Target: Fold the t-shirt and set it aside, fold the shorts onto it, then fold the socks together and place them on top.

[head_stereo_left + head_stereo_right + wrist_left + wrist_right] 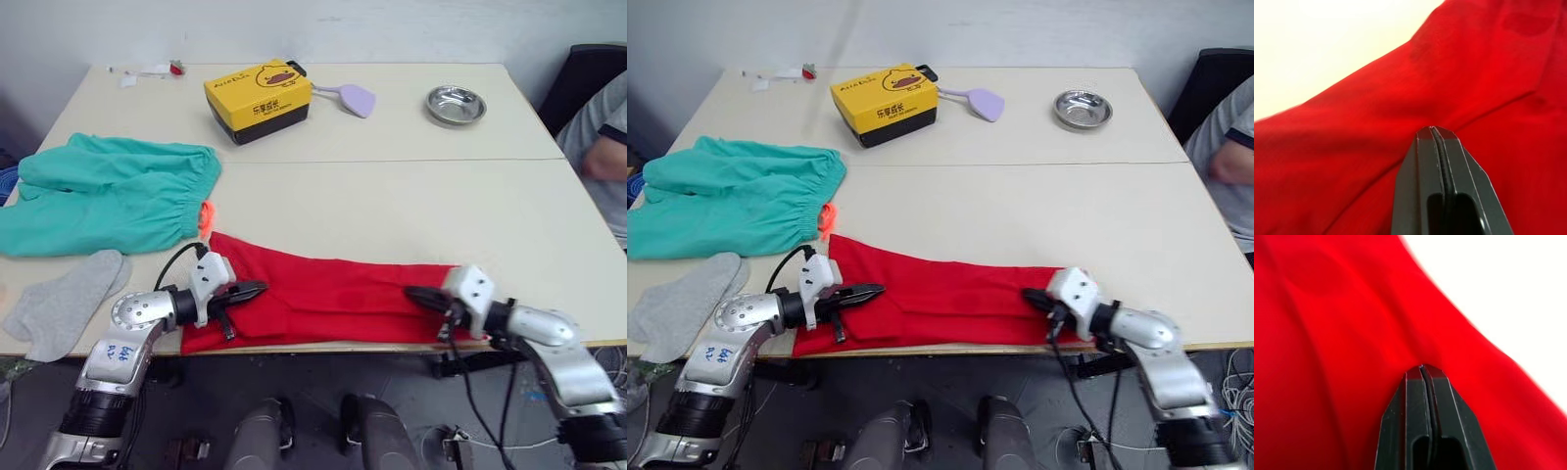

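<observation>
The red t-shirt (pixel 333 294) lies as a long folded band along the table's front edge. My left gripper (pixel 257 290) is shut on its left part, and the cloth puckers at the fingertips (pixel 1434 131) in the left wrist view. My right gripper (pixel 413 293) is shut on the right end, with creases running into its fingertips (pixel 1422 368). The teal shorts (pixel 108 191) lie spread at the left, their orange drawstring (pixel 206 213) just behind the shirt's left corner. The grey socks (pixel 69 299) rest at the front left edge, beside my left arm.
A yellow box (pixel 259 100), a lilac spatula (pixel 355 98) and a metal bowl (pixel 456 104) stand along the far side of the table (pixel 392 196). Small bits (pixel 147 70) lie at the far left corner. A person (pixel 602 147) sits at the right edge.
</observation>
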Robot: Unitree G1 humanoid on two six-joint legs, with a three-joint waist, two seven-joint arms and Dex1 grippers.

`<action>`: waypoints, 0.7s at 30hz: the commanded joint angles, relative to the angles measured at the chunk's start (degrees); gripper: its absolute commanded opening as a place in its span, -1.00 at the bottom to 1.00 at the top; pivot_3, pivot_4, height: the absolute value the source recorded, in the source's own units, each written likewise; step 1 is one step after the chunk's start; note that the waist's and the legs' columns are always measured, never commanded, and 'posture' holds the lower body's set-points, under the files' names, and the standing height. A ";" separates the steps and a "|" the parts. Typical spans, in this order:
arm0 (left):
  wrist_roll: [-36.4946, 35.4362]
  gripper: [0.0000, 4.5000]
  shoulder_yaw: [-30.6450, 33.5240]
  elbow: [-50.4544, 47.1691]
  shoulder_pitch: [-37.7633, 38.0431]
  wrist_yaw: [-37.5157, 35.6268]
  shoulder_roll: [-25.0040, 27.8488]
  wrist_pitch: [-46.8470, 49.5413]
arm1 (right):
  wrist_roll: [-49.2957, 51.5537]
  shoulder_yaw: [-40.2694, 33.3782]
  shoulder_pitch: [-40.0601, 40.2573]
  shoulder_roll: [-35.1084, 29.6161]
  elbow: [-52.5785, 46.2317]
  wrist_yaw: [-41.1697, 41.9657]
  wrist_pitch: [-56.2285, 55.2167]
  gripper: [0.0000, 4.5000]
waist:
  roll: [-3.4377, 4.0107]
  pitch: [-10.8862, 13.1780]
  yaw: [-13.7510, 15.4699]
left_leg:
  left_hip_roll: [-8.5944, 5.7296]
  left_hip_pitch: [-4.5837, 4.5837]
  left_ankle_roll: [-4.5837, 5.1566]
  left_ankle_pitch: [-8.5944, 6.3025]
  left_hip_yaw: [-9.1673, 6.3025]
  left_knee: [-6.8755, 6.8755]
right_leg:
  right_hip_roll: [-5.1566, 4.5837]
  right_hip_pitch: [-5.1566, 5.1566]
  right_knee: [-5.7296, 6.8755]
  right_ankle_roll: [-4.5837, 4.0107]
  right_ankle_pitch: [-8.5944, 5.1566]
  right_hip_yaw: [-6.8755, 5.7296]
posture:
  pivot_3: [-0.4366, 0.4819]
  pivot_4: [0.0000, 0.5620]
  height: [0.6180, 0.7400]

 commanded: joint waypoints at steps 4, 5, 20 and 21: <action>-2.05 -0.99 5.65 3.47 0.92 1.16 0.72 -1.68 | 6.90 -12.00 1.93 -1.95 12.29 5.38 -8.58 -1.00 | 0.01 0.00 0.36 | 0.02 0.09 0.00 0.00 0.01 -0.12 | 0.04 0.00 0.01 -0.06 -0.03 0.00 | -0.05 -0.47 1.00; -3.20 -0.99 6.48 3.74 0.93 0.19 0.58 -2.35 | 8.94 -13.18 1.50 -1.73 12.15 6.17 -7.97 -1.00 | 0.01 0.01 0.33 | 0.02 0.09 -0.01 0.01 0.01 -0.12 | 0.04 0.00 0.02 -0.06 -0.04 -0.01 | -0.05 -0.47 1.00; -4.13 -0.99 5.24 8.13 -5.91 -1.25 -0.53 -2.43 | 10.85 -0.88 7.87 1.82 -12.41 1.91 4.61 -1.00 | 0.03 0.00 0.70 | -0.02 0.22 0.02 -0.05 0.02 -0.15 | -0.04 0.12 -0.03 -0.06 -0.03 0.08 | -0.05 -0.47 1.00; -3.39 -0.99 4.68 9.19 -6.53 -0.88 -0.71 -2.54 | 9.41 -0.82 8.27 1.85 -11.53 0.45 4.85 -1.00 | 0.03 0.00 0.68 | -0.02 0.18 0.01 -0.04 0.03 -0.12 | -0.04 0.08 -0.03 -0.05 -0.03 0.08 | -0.05 -0.47 1.00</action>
